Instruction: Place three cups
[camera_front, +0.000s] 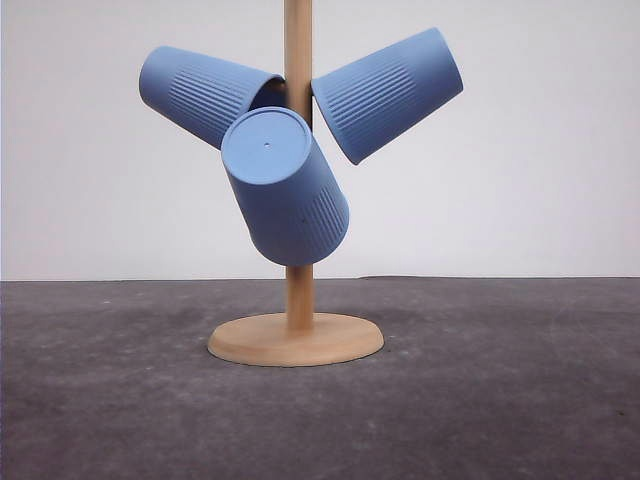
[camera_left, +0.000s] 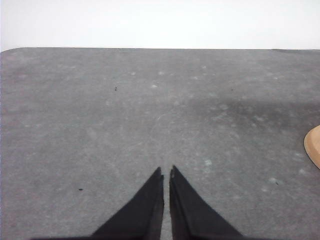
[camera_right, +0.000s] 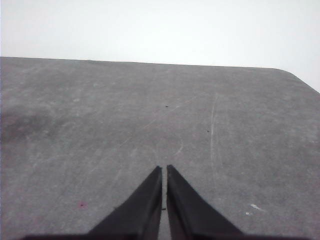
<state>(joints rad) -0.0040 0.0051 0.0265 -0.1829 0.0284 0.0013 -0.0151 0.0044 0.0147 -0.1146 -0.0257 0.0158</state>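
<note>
Front view: ribbed matte-blue cups (camera_front: 285, 185)

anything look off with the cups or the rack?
Nothing stands out. All three cups hang tilted on the wooden rack: left cup, right cup, front cup. No visible damage. Left gripper and right gripper are shut over bare table.

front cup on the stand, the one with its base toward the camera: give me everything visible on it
The front cup is matte light blue, handleless and tapered, with fine vertical ribbing on its sides and a flat smooth base with a small dot at its centre. It hangs tilted on the wooden stand, base up and toward the camera, mouth down against the post. It overlaps the left cup in the front view; contact between them cannot be told.
</note>
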